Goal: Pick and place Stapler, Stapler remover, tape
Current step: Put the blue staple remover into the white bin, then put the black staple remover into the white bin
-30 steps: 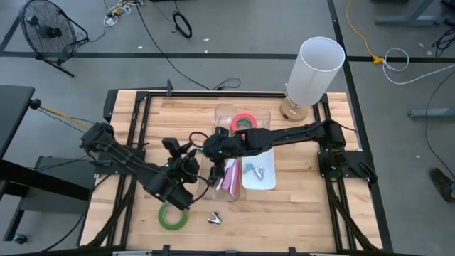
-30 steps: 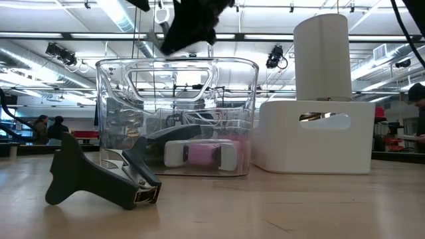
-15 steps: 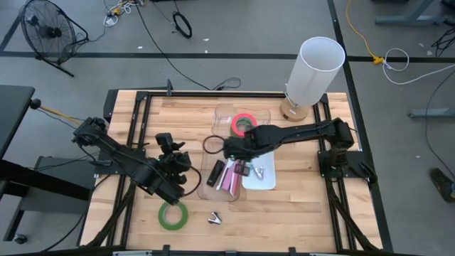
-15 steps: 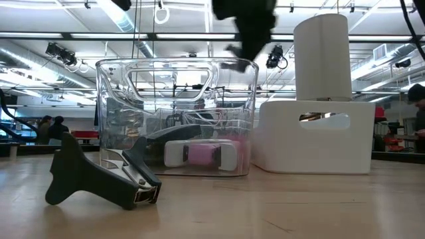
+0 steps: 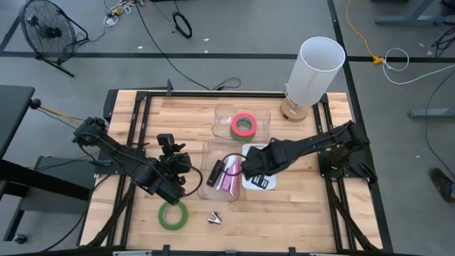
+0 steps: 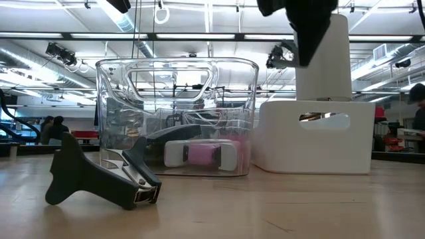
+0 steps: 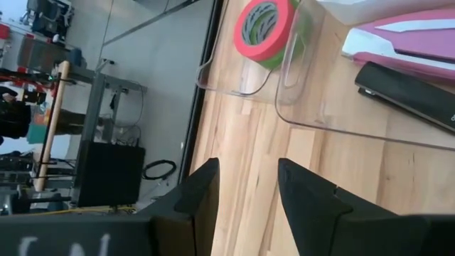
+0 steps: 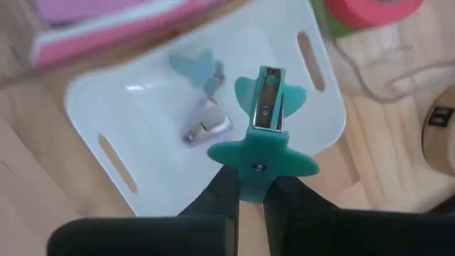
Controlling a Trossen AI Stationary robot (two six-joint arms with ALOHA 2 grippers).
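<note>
Your right gripper [image 8: 247,186] is over the white tray [image 5: 271,183], jaws clamped on a teal staple remover [image 8: 261,131]. A second staple remover [image 8: 206,125] lies inside that tray, metal jaws showing.

Left gripper [image 7: 245,188] hovers near the bench's [image 5: 298,213] left-front area, just beside the clear bin [image 5: 213,195], fingers apart with nothing between them.

The clear bin holds a black stapler [image 5: 215,173] and a pink stapler [image 5: 230,179], side by side.

Tape: the red-pink ring [image 5: 243,121] sits on a green ring in the smaller clear container [image 5: 219,122] toward the bench's back edge. The other green ring [image 5: 173,215] lies flat near the front edge, left of centre. A dark staple remover [image 5: 214,217] sits just beside it, at the front edge.
</note>
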